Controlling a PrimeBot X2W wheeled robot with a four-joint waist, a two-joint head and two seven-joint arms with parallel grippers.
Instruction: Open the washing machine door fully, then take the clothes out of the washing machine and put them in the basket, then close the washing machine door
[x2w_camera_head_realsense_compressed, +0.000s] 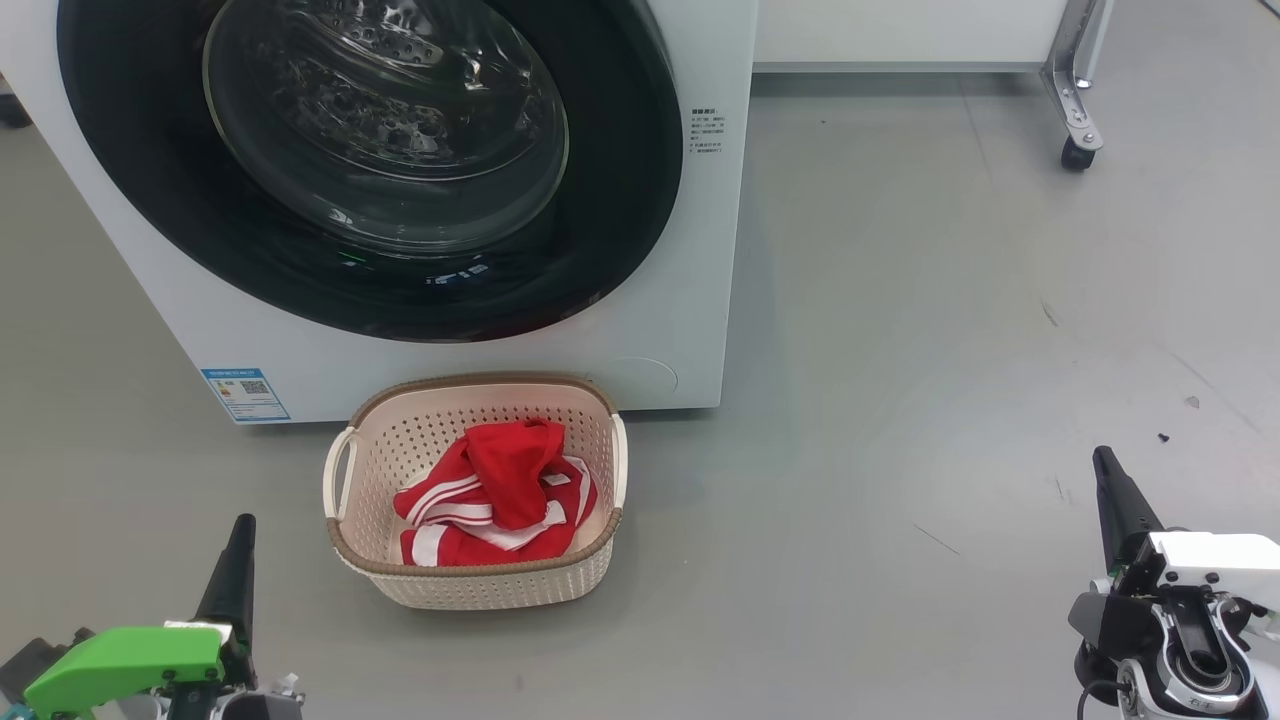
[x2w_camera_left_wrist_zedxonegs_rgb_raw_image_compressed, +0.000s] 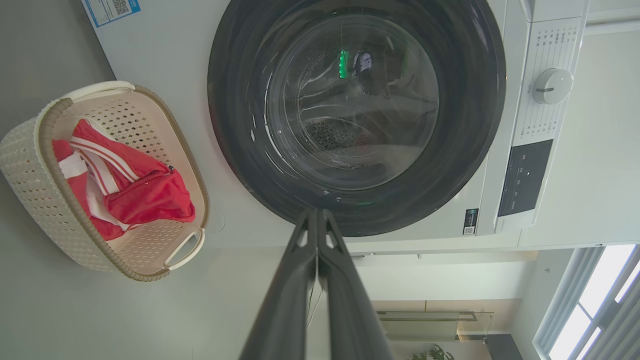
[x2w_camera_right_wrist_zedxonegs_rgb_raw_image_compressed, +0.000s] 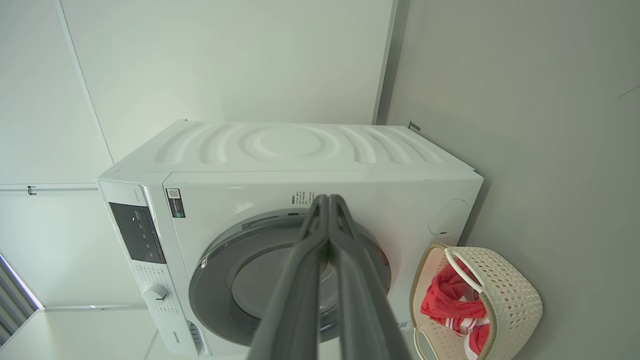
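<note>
Apparently finishing up: holding left gripper (x2w_camera_head_realsense_compressed: 232, 565) and right gripper (x2w_camera_head_realsense_compressed: 1115, 490) pressed together, gripping nothing, pointing at washing machine (x2w_camera_head_realsense_compressed: 690, 300) ahead; facing door (x2w_camera_head_realsense_compressed: 385, 140) shut flush; finding clothes (x2w_camera_head_realsense_compressed: 495, 490) piled in basket (x2w_camera_head_realsense_compressed: 480, 383) just ahead-right of left gripper, well left of right gripper; judging nothing left.

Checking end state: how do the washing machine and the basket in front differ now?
The big white front-loading washing machine is shut behind its round glossy black-rimmed door; the small cream perforated plastic basket is open-topped. The machine's drum looks empty through the door; the basket holds the red white-striped clothes. Both stand on the grey floor.
</note>
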